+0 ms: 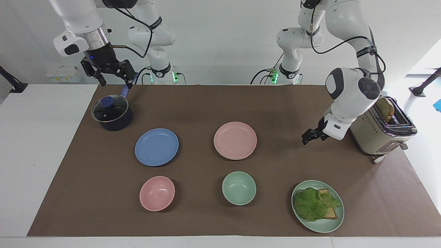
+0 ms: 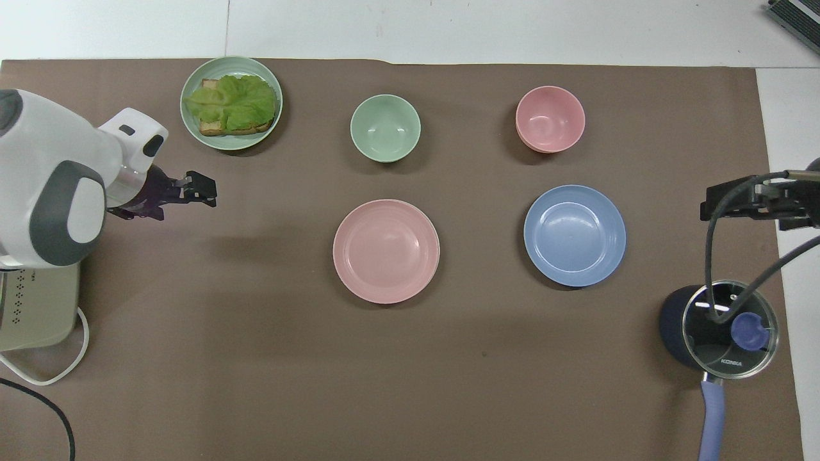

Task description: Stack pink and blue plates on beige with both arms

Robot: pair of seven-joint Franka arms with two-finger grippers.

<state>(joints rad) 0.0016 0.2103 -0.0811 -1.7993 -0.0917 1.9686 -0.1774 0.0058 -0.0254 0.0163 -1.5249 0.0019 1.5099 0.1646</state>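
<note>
Two plates are stacked mid-bench: we see the pink plate on the beige plate; both the left gripper and right gripper hang spread, empty.

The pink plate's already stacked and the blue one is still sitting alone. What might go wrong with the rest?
The blue plate lies flat on the mat, so its thin rim may slip from the right tool, which now hangs over the lidded pot. Carried to the pink plate on the beige plate, it might land off-centre or nudge that stack. The left tool is still moving back empty towards the toaster.
</note>
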